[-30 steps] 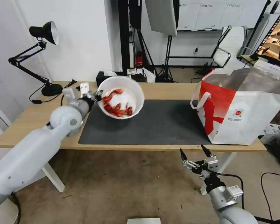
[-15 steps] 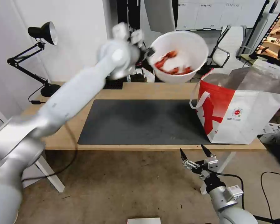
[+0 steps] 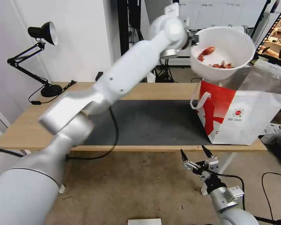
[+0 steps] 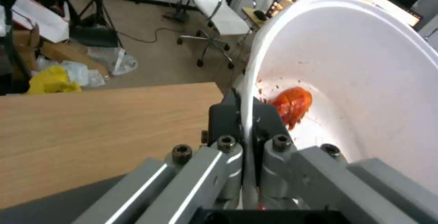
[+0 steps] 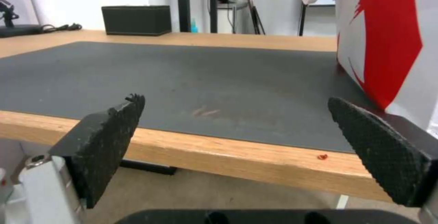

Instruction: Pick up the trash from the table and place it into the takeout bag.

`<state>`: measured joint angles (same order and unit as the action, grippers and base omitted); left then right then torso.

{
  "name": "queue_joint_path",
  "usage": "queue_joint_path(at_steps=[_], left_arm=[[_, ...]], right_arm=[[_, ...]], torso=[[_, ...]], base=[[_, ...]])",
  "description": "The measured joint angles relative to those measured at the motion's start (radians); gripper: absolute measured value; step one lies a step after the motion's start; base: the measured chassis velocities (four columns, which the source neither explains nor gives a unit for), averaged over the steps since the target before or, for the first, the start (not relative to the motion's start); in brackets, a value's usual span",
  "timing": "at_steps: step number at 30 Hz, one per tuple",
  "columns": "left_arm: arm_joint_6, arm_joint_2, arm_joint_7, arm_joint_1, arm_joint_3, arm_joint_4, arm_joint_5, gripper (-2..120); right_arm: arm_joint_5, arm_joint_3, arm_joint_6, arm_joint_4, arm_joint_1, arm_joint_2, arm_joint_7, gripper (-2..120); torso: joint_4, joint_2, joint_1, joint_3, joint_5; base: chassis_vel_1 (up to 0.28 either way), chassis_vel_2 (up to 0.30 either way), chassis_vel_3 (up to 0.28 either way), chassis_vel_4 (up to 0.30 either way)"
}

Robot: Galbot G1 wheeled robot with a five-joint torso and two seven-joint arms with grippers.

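My left gripper (image 3: 192, 40) is shut on the rim of a white bowl (image 3: 223, 51) with red pieces, held in the air above the near-left corner of the takeout bag (image 3: 240, 106). The bowl tilts slightly toward the camera. In the left wrist view both fingers (image 4: 228, 114) pinch the rim of the bowl (image 4: 365, 80), and one red piece (image 4: 292, 102) lies inside. The red-and-white bag stands open on the right end of the table (image 3: 28, 131). My right gripper (image 3: 195, 155) hangs open in front of the table's front edge; in the right wrist view its pads (image 5: 109, 138) face the table's edge (image 5: 228, 155).
A black desk lamp (image 3: 42, 53) stands at the table's far left. The dark grey mat (image 3: 153, 122) covers the table's middle. A black box (image 5: 136, 20) sits at the far edge. An office chair and a monitor stand behind the bag.
My left arm has swung the bowl up from the left of the mat and rightward across the table, to a spot above the bag. The right arm has not moved.
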<state>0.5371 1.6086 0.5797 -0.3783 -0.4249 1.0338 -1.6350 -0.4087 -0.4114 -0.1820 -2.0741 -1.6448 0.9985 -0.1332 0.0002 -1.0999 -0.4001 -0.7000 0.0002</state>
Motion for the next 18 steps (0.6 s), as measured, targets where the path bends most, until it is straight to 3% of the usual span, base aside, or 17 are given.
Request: queue_joint_path(at_steps=[2, 3, 6, 10, 18], left_arm=[[-0.02, -0.003, -0.081, 0.001, -0.005, 0.0, 0.026, 0], [-0.02, -0.003, -0.081, 0.001, -0.005, 0.0, 0.026, 0], [-0.087, -0.006, -0.163, 0.006, -0.045, 0.009, 0.108, 0], [-0.13, -0.007, -0.163, 0.007, -0.097, 0.016, 0.189, 0], [-0.099, -0.009, -0.118, 0.008, -0.171, -0.006, 0.28, 0]], right_arm=[[0.0, 0.0, 0.0, 0.0, 0.0, 0.0, 0.0, 100], [0.0, 0.0, 0.0, 0.0, 0.0, 0.0, 0.0, 100], [0.0, 0.0, 0.0, 0.0, 0.0, 0.0, 0.0, 100], [0.0, 0.0, 0.0, 0.0, 0.0, 0.0, 0.0, 100], [0.0, 0.0, 0.0, 0.0, 0.0, 0.0, 0.0, 100]], torso=[[0.0004, 0.0, 0.0, 0.0, -0.0002], [0.0004, 0.0, 0.0, 0.0, -0.0002], [-0.0003, 0.0, 0.0, 0.0, -0.0002], [-0.0003, 0.0, 0.0, 0.0, -0.0001], [-0.0002, 0.0, 0.0, 0.0, -0.0001]], base=[[0.0, 0.0, 0.0, 0.0], [0.0, 0.0, 0.0, 0.0], [0.0, 0.0, 0.0, 0.0], [0.0, 0.0, 0.0, 0.0], [0.0, 0.0, 0.0, 0.0]])
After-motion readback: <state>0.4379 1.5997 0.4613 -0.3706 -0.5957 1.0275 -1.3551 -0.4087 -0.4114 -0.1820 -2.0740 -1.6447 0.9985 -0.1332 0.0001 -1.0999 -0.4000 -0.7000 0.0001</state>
